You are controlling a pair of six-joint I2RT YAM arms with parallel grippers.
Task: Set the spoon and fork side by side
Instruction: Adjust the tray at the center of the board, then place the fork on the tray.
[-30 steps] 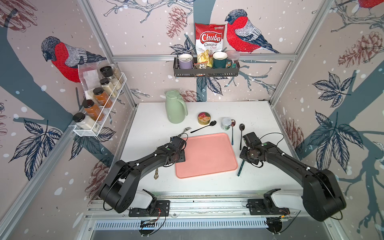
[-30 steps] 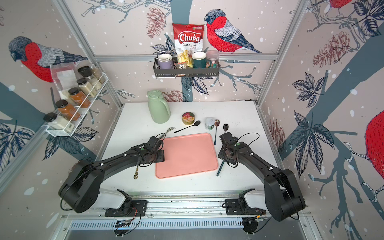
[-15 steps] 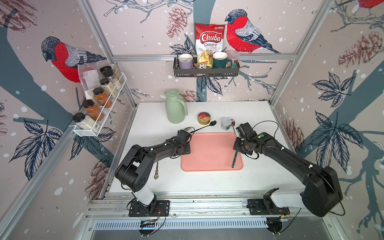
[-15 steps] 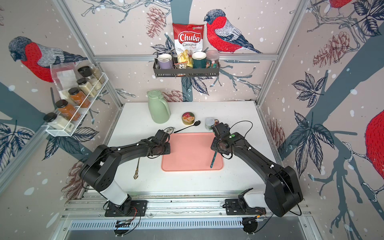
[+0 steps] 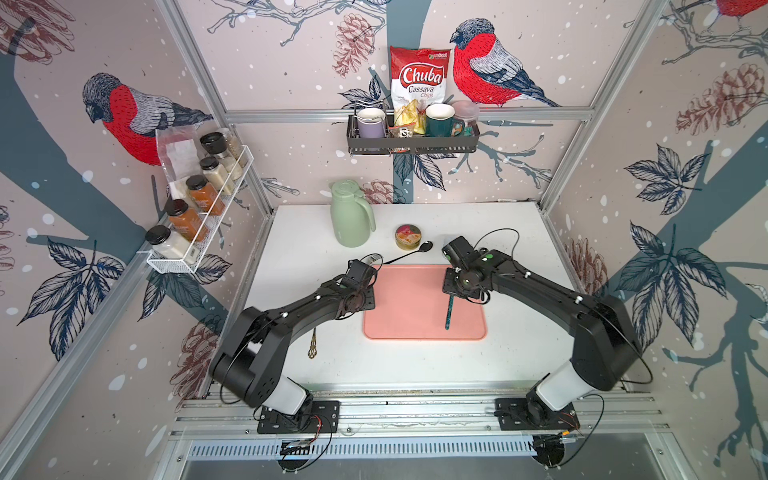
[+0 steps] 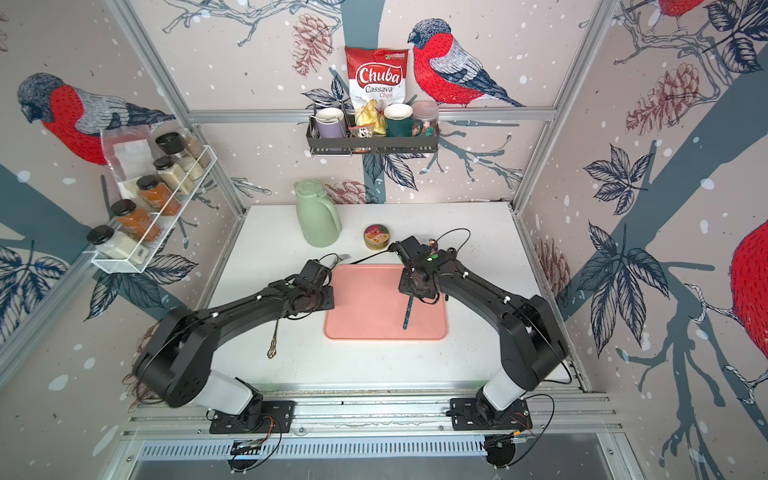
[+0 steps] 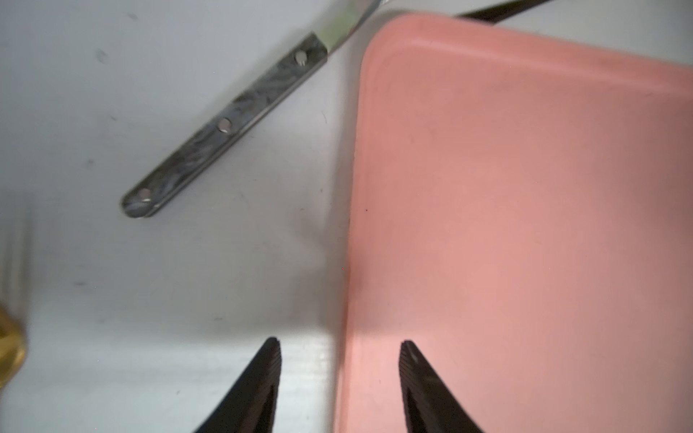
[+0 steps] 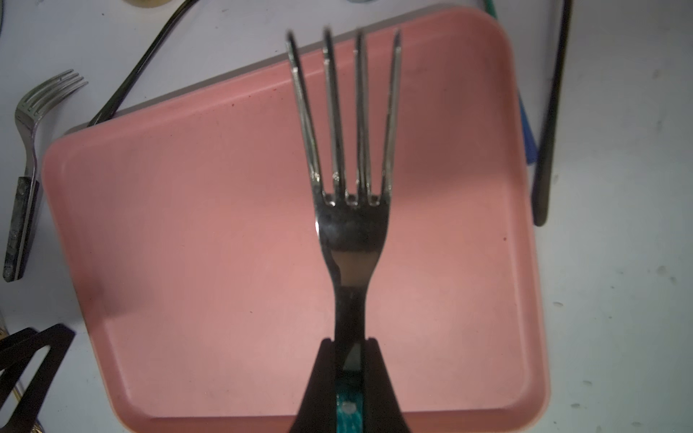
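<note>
**Fork (image 8: 350, 225) gripped over tray (image 5: 407, 307)**

The right gripper (image 8: 350, 343) is clenched on the neck of the teal-handled fork, held over the 3 o'clock part of the pink tray. The black spoon (image 5: 424, 247) lies on the table (image 5: 519, 345) by the tray's 12 o'clock edge. The left gripper (image 7: 339, 346) stands released, its jaws astride the tray's 9 o'clock rim

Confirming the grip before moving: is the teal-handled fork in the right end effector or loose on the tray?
Held. The right end effector is shut on the fork at its neck, over the pink tray.
</note>
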